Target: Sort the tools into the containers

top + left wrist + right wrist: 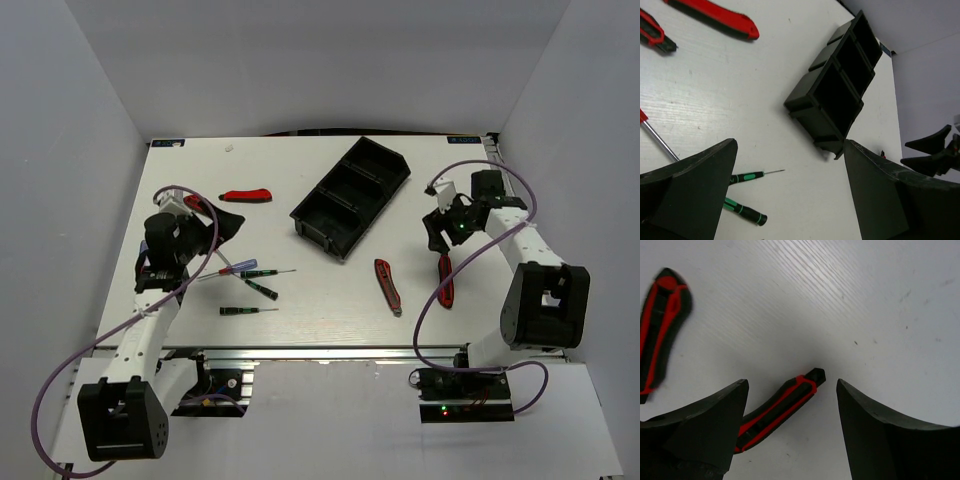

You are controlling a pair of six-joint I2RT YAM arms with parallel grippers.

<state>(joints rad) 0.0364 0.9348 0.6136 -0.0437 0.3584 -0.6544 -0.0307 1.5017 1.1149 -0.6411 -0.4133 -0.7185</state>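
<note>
The long black tray (pixel 350 195) with three compartments lies slantwise at the table's middle back, and it shows ahead in the left wrist view (pixel 840 75). My right gripper (pixel 440 243) (pixel 792 385) hangs open just above a red-and-black utility knife (pixel 446 285) (pixel 780 407), whose front end lies between the fingers untouched. A second utility knife (pixel 388 286) (pixel 660 325) lies to its left. My left gripper (pixel 215 228) (pixel 790 145) is open and holds nothing. Thin screwdrivers (pixel 248 311) (pixel 747 176) lie just below it. A red-handled tool (pixel 245 195) (pixel 715 17) lies behind it.
A blue-and-red screwdriver (pixel 245 268) and another green-black one (pixel 262 288) (pixel 745 211) lie among the left group. A small red-and-black tool (pixel 195 203) (pixel 652 35) sits close by the left gripper. White walls enclose the table on three sides.
</note>
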